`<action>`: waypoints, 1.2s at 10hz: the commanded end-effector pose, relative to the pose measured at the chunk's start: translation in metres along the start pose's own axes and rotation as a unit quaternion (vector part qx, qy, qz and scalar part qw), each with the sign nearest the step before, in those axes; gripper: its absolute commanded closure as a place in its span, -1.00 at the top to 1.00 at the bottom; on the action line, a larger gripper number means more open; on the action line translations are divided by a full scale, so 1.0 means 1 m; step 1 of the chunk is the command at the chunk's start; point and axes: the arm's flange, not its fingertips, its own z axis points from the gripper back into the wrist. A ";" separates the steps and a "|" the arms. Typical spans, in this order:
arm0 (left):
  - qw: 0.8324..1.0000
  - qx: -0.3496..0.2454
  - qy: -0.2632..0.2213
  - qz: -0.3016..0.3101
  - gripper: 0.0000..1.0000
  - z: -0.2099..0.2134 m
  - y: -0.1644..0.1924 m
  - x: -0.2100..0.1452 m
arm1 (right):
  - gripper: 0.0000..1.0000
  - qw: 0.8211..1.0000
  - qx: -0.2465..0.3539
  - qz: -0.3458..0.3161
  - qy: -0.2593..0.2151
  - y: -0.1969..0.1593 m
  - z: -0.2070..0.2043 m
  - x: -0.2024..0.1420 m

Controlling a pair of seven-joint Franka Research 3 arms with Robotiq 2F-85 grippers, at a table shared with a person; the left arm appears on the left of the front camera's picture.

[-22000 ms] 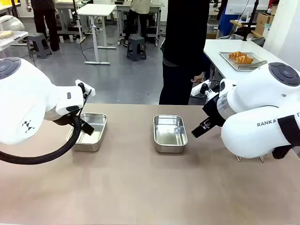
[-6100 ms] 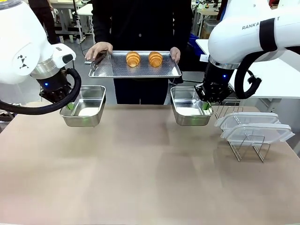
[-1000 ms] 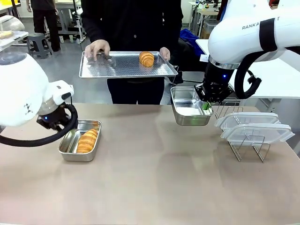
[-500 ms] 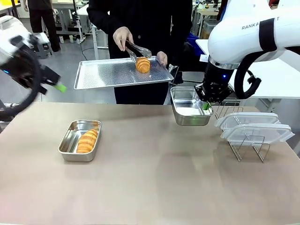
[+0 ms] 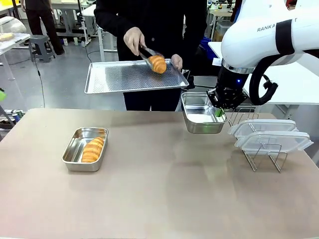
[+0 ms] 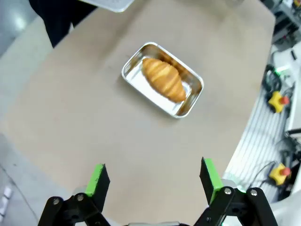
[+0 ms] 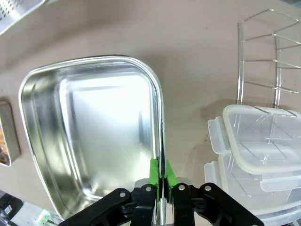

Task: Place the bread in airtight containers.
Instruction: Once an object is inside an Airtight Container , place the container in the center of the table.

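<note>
Progress: about half | desk (image 5: pixel 164 199): first steel container (image 5: pixel 74 148) holds a croissant (image 5: pixel 92 149), no lid | right end effector (image 7: pixel 160 176) pinched shut on the rim of the empty second container (image 7: pixel 89 136), held off the desk | left end effector (image 6: pixel 153 165) wide open, empty, above the desk | lids (image 5: pixel 271 134) on the rack | second croissant (image 5: pixel 158 63), golden and ridged, in the person's tongs (image 5: pixel 146 51) over the tray (image 5: pixel 114 77)

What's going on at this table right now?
A person holds a tray and grips a croissant with tongs over it. The right claw is shut on the rim of an empty tub, holding it up beside the tray. The other tub sits on the table with a second croissant inside; the left claw hangs open high up, off to the left of it. Clear lids rest on a rack.
</note>
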 end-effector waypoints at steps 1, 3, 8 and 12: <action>0.997 0.001 -0.059 -0.051 1.00 -0.010 -0.003 -0.033 | -1.00 1.000 0.000 -0.006 -0.003 0.000 0.003 0.000; 0.992 -0.006 -0.104 -0.071 1.00 -0.009 0.000 -0.052 | -1.00 1.000 0.000 -0.006 -0.003 0.000 0.003 0.000; 0.975 -0.042 -0.191 -0.102 1.00 -0.022 -0.005 -0.056 | -1.00 1.000 0.000 -0.006 -0.003 0.000 0.003 0.000; 0.983 -0.015 -0.156 -0.095 1.00 -0.014 -0.003 -0.058 | -1.00 1.000 0.000 -0.006 -0.003 0.000 0.003 0.000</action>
